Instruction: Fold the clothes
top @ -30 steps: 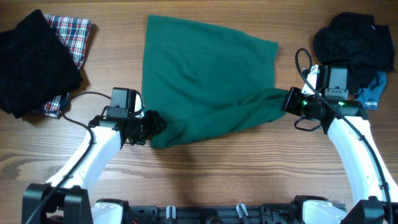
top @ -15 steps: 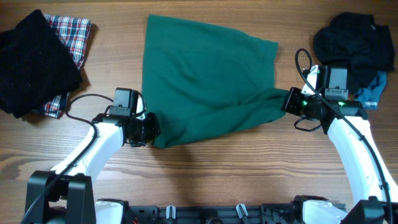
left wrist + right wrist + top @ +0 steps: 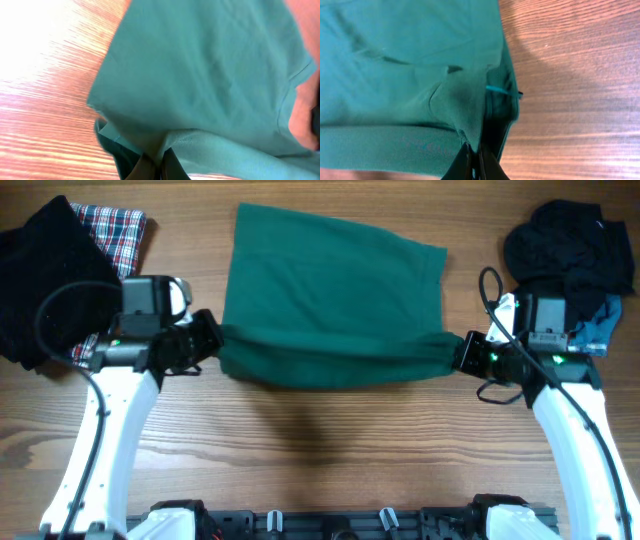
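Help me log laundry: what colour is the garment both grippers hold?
The garment is plain dark green, clearest in the overhead view.

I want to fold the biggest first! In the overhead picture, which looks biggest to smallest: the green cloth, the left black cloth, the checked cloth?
1. green cloth
2. left black cloth
3. checked cloth, partly hidden under the black one

Wooden table [image 3: 330, 450], brown grain running sideways, bright glare in left wrist view
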